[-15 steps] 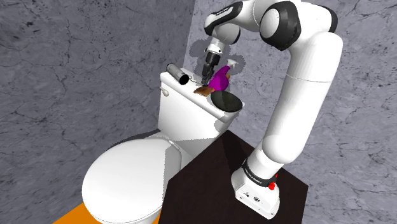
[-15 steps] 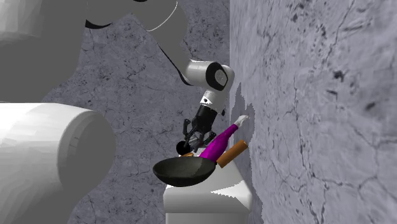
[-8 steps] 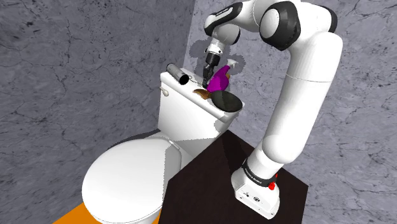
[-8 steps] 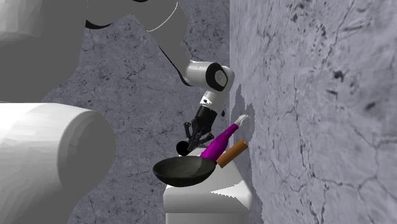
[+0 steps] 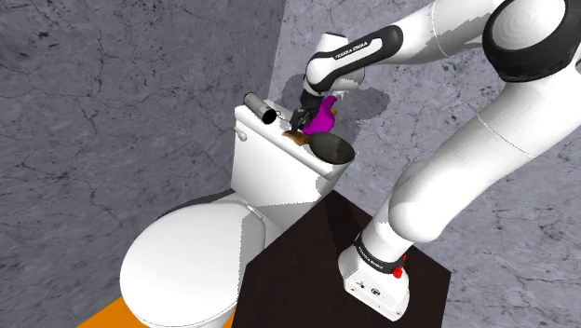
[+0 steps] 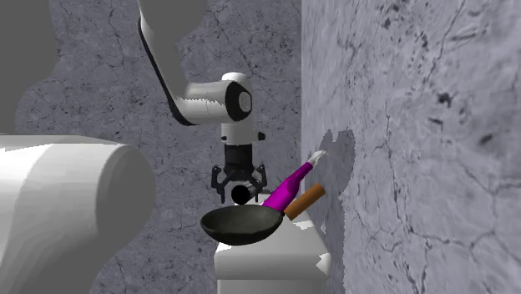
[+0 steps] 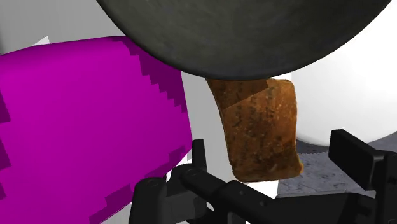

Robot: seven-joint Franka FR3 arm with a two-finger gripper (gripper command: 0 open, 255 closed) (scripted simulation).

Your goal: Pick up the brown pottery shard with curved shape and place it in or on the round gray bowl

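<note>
Shoulder view, bowl: the round dark grey bowl sits on the white toilet tank lid, at the end nearest the stand, with its dark inside facing up.
Shoulder view, shard: the brown shard lies on the lid outside the bowl, just beside its rim on the view's left. A magenta bottle is behind it and a black cylinder lies farther along the lid.
Shoulder view, hand: the hand hangs just above the shard.
Shoulder view, change: half a second ago the hand stood higher under a steep forearm. Now it is lower and the forearm reaches in from the view's right. The shard has shifted and turned slightly; the bowl and bottle have not moved.
Second exterior view, bowl: the bowl stands in front. The bottle leans toward the wall beside an orange-brown rod.
Second exterior view, hand: the hand points straight down behind the bowl, its fingers spread.
Second exterior view, change: earlier the hand leaned and was farther to the view's right.
Wrist view, hand: the fingers stand apart on either side of the shard, released and grasping nothing.
Wrist view, bowl: the bowl's dark curve covers the shard's far end, and the bottle lies alongside.
</note>
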